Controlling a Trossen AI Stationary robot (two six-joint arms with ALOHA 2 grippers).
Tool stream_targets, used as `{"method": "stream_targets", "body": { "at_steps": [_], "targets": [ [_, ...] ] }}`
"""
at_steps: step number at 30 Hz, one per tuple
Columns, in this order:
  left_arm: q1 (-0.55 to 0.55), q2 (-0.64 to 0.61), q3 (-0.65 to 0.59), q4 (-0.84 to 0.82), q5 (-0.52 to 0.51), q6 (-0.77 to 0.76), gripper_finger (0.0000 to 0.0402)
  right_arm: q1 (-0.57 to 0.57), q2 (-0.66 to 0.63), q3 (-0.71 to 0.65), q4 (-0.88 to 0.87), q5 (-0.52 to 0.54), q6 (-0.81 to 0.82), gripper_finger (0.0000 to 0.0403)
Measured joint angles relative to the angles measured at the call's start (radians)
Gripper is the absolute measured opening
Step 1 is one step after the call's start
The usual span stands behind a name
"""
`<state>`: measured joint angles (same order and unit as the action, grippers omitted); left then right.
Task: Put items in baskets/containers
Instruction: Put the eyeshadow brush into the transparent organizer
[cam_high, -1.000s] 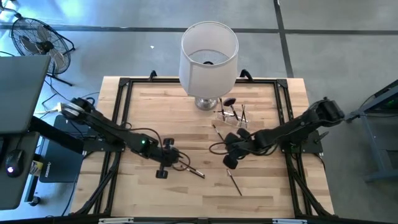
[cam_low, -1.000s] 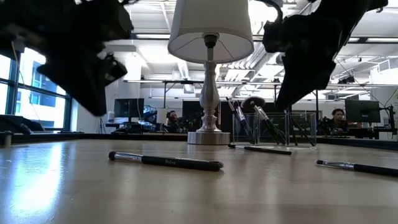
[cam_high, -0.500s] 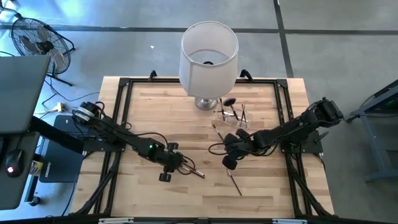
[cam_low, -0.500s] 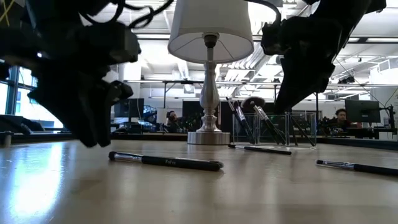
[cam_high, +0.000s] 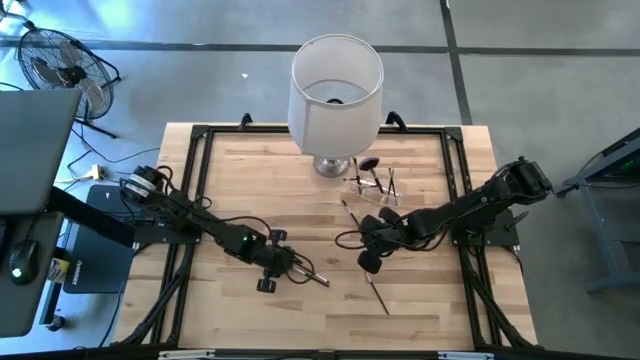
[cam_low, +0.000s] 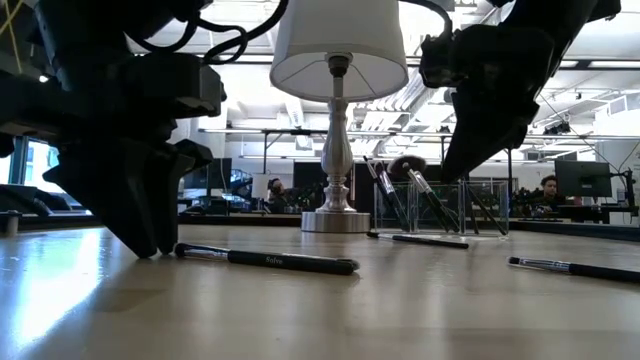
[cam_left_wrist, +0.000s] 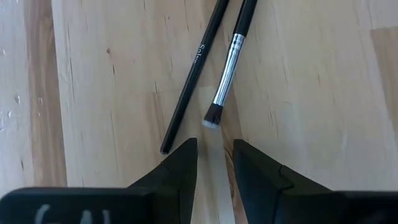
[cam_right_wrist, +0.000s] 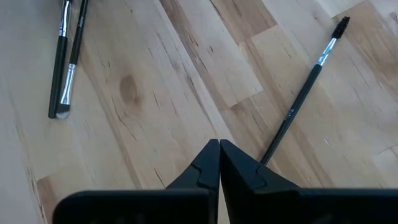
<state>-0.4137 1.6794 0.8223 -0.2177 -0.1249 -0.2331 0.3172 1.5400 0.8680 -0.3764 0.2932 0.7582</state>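
Your left end effector (cam_left_wrist: 212, 163) sits low over the bench (cam_high: 250, 180), fingers narrowly parted and empty, just short of two brushes lying side by side (cam_left_wrist: 214, 68) (the flat-tipped one nearer the gap). Advance until one handle lies between the fingers, then close; avoid pinching both. Right end effector (cam_right_wrist: 219, 163) waits closed and empty at mid-bench beside a spoolie brush (cam_right_wrist: 305, 93). The clear holder (cam_high: 374, 186) stands far, right of the lamp (cam_high: 336, 90).

Grey floor (cam_high: 520, 60) surrounds the wooden table (cam_high: 250, 185); a fan (cam_high: 55, 62) stands at one corner; bright windows (cam_low: 30, 165), ceiling lights and desk monitors (cam_low: 583, 178) beyond
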Motion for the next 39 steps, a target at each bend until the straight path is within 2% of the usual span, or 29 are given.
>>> {"method": "stream_targets", "body": {
  "at_steps": [7, 21, 28, 35, 39],
  "targets": [
    [0.001, 0.005, -0.003, 0.062, -0.02, 0.021, 0.0101, 0.0, 0.0, 0.0, 0.0, -0.006, 0.0, 0.0002],
    [0.002, 0.023, -0.001, 0.073, -0.043, 0.027, 0.0099, 0.0, 0.0, 0.0, 0.002, -0.013, 0.001, 0.0004],
    [0.001, 0.049, -0.001, 0.121, -0.015, 0.019, 0.0062, 0.0, 0.0, 0.0, 0.02, -0.016, 0.001, 0.0005],
    [0.001, 0.051, 0.0, 0.135, -0.003, 0.015, 0.0007, 0.0, 0.0, 0.0, 0.025, -0.016, 0.001, 0.0003],
    [0.001, 0.057, 0.001, 0.123, -0.001, -0.004, 0.0003, 0.0, 0.0, 0.0, 0.025, -0.016, 0.001, 0.0006]
  ]
}}
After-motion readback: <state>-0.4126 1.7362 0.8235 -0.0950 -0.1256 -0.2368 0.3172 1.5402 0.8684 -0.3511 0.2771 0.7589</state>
